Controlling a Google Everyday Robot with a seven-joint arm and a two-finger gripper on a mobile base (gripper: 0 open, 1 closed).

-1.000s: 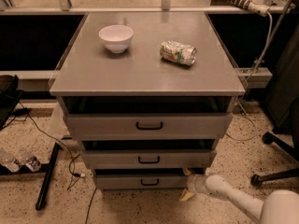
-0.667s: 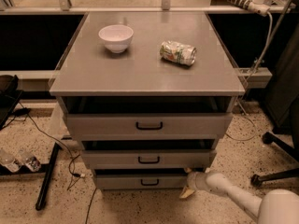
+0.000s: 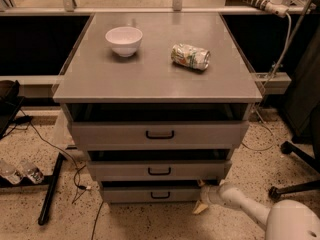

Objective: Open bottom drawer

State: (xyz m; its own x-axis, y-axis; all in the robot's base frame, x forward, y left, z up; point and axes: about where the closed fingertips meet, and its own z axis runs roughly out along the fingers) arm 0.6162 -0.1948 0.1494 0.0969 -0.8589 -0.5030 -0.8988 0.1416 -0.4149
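Camera view looks down on a grey, matte cabinet (image 3: 150,79) with a flat square top and three drawers stacked below. The bottom drawer (image 3: 135,194) sits lowest, just above the floor. Its front is a narrow, plain grey strip with a small black bar handle (image 3: 160,195) at the middle and a dark band of shadow along its upper edge. Above it are the middle drawer (image 3: 120,171) and the taller top drawer (image 3: 110,134), each with the same black bar pull and a dark slot above.

The gripper (image 3: 201,196) is low at the right front corner of the bottom drawer. Its two cream-coloured fingers (image 3: 199,208) are spread apart, one tip up by the drawer's top corner and the other angled down toward the floor, with nothing clasped between them. A smooth, rounded white arm (image 3: 242,205) runs from it to the lower right.

On the cabinet top stand a round white bowl (image 3: 124,40), glossy and upright, and well to its right a dented can (image 3: 190,56) lying on its side. The floor (image 3: 145,226) is pale speckled stone.
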